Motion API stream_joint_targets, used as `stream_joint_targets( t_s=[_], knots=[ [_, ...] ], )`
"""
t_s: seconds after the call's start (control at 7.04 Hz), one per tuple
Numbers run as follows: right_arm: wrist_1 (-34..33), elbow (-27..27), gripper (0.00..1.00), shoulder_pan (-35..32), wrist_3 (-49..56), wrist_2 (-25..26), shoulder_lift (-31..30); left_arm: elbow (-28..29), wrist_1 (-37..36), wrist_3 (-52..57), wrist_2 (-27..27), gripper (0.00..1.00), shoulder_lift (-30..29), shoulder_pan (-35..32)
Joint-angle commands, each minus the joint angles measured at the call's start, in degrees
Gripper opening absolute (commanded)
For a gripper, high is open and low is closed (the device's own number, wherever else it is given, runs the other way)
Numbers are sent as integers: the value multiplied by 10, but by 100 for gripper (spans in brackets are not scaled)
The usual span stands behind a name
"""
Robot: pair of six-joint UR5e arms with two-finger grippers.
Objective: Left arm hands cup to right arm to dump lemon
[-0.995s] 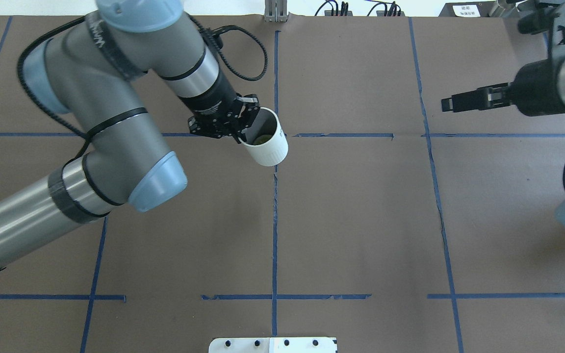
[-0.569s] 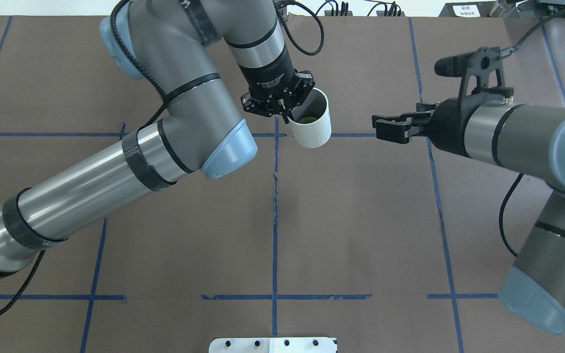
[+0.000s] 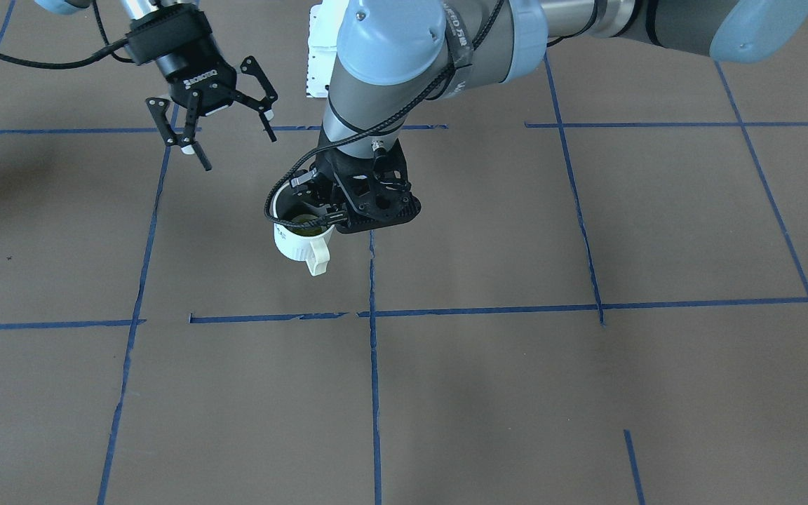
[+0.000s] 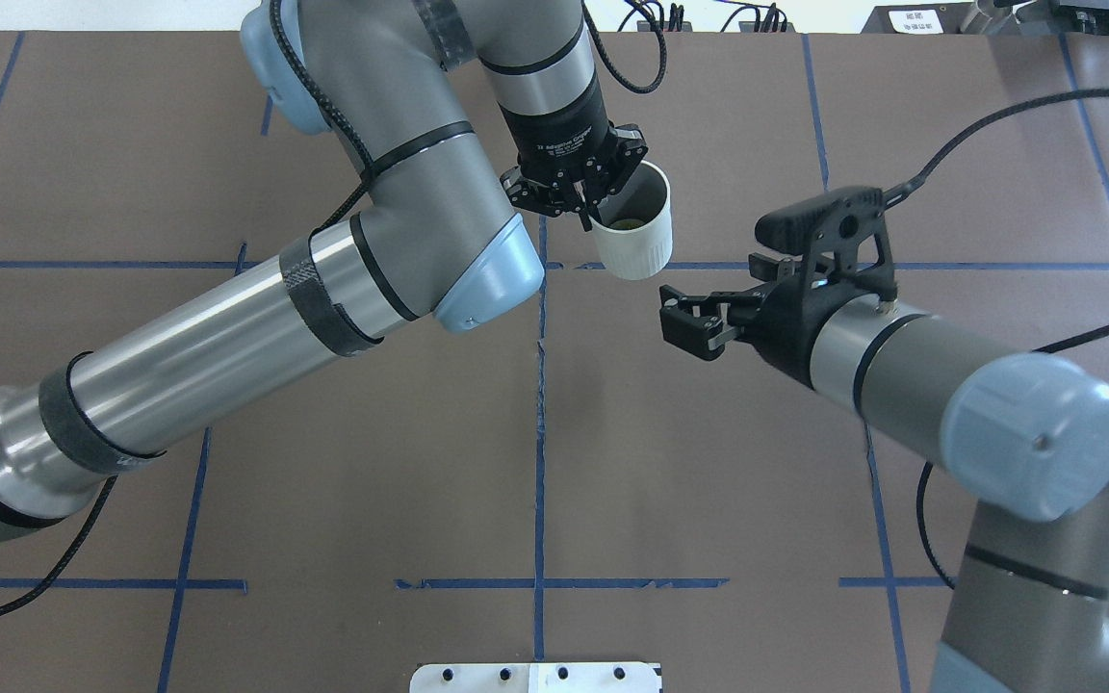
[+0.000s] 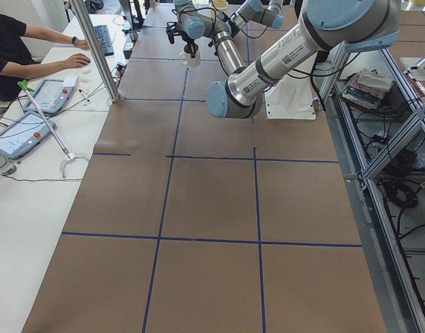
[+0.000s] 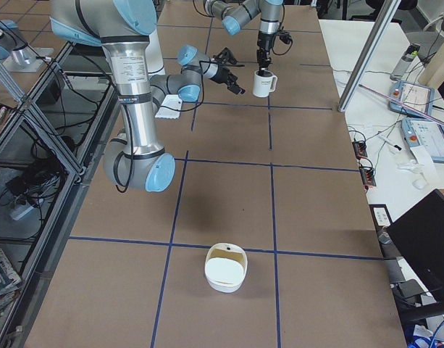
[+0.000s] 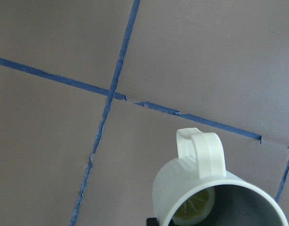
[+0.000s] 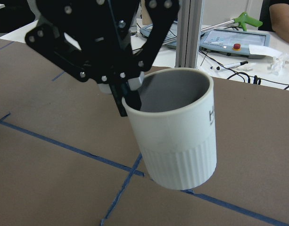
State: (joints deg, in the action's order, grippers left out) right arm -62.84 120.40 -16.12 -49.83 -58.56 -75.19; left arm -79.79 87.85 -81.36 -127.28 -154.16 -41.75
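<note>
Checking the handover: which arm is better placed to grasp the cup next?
Right. The right claw is open, empty and aimed at the bare side of the cup nearby. The left claw is occupied, pinching its rim.

Cup (image 4: 635,252): white mug, ribbed lower wall, grey inside, cream handle on side far from robot; mouth up, slightly tilted, over far-centre bench

Lemon (image 7: 197,207): yellow-green slice, lying in cup bottom

Left arm (image 4: 227,337): reaches in from left, gripper (image 4: 593,218) pinching cup rim, one finger inside

Right arm (image 4: 901,358): reaches in from right, gripper (image 3: 238,151) spread wide, near cup, apart from it
</note>
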Motion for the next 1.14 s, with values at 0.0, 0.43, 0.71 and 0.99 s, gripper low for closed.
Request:
stream_joint_targets(
  t_s=[0.0,0.43,0.71,0.99],
  knots=[
    [0,-31,100,42,20,91,17,-5,-10,2,-16,0,3,0],
    [46,-33,100,58,19,175,15,-21,-10,2,-16,0,11,1],
    [61,-44,100,61,20,196,16,-54,-10,2,-17,0,34,4],
    [62,-53,100,62,20,199,17,-84,-12,2,-17,0,54,25]
  ],
)
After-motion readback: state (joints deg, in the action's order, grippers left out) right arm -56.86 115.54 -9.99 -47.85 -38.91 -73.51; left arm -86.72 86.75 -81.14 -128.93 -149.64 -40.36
